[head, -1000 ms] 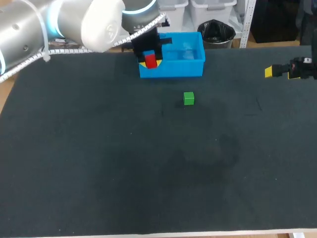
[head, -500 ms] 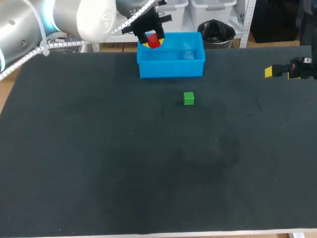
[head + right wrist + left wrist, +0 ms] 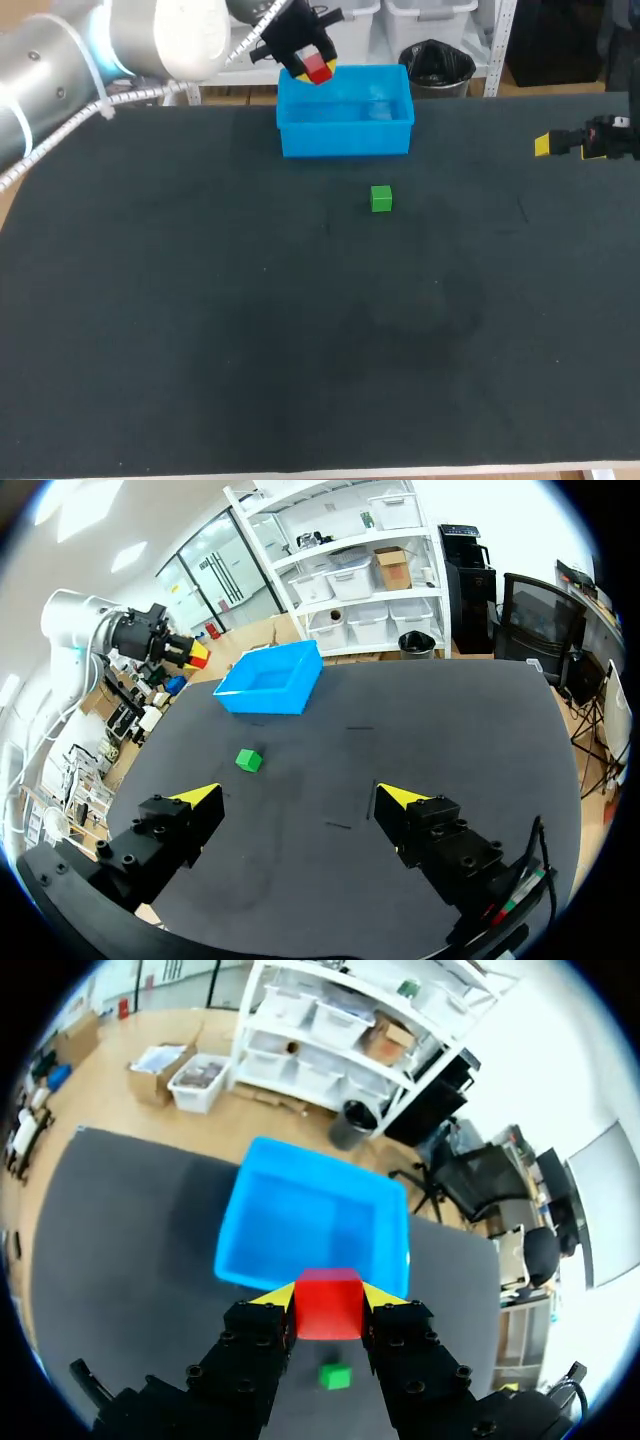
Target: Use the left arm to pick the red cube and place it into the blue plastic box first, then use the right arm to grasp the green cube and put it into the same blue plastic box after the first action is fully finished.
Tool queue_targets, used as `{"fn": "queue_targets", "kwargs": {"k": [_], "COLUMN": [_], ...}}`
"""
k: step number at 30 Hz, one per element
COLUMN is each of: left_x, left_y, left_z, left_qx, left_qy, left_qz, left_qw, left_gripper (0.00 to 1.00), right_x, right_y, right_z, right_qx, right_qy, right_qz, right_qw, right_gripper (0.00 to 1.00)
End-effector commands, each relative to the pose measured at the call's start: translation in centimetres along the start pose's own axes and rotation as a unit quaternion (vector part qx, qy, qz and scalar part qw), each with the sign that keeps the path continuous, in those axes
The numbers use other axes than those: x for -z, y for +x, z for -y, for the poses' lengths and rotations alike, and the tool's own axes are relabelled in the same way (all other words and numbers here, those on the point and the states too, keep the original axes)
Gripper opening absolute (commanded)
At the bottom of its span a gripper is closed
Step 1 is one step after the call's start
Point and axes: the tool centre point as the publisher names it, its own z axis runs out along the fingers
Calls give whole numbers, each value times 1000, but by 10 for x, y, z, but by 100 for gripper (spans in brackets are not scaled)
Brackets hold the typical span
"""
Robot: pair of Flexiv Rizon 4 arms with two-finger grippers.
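Observation:
My left gripper (image 3: 316, 68) is shut on the red cube (image 3: 319, 68) and hangs in the air over the back left corner of the blue plastic box (image 3: 347, 125). In the left wrist view the red cube (image 3: 329, 1304) sits between the yellow tips of that gripper (image 3: 329, 1298), with the blue box (image 3: 312, 1222) under and ahead of it. The green cube (image 3: 381, 199) lies on the dark table just in front of the box; it shows as the green cube (image 3: 335, 1376) below the left gripper and as the green cube (image 3: 249, 760) ahead of my right gripper (image 3: 300, 800), which is open and empty. My right gripper (image 3: 552, 145) is at the table's right edge.
The dark table mat (image 3: 300, 330) stretches from the box to the front edge. The blue box (image 3: 270, 683) looks empty inside.
My left gripper has risen with the red cube from in front of the box's left wall to above its back left corner. The right arm and green cube have not moved.

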Motion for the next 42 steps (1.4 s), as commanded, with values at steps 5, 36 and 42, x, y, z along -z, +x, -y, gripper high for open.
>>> {"fn": "queue_targets", "kwargs": {"k": [5,36,42], "left_x": [-28,-62,-46], "left_y": [-26,-55,-45], "left_z": [3,-6,-11], "left_qx": [17,63,47], "left_qy": [19,17,21], "left_qz": [-13,-21,-13], "left_qw": [1000,998,999], "left_gripper": [0,100,100], "right_x": [0,0,0], "right_y": [0,0,0], "right_z": [-2,-2,-2], "right_qx": [-1,-1,-1], "right_qy": [3,3,3], "right_qz": [-1,-1,-1], "right_qw": [1000,1000,1000], "right_gripper": [100,100,100]}}
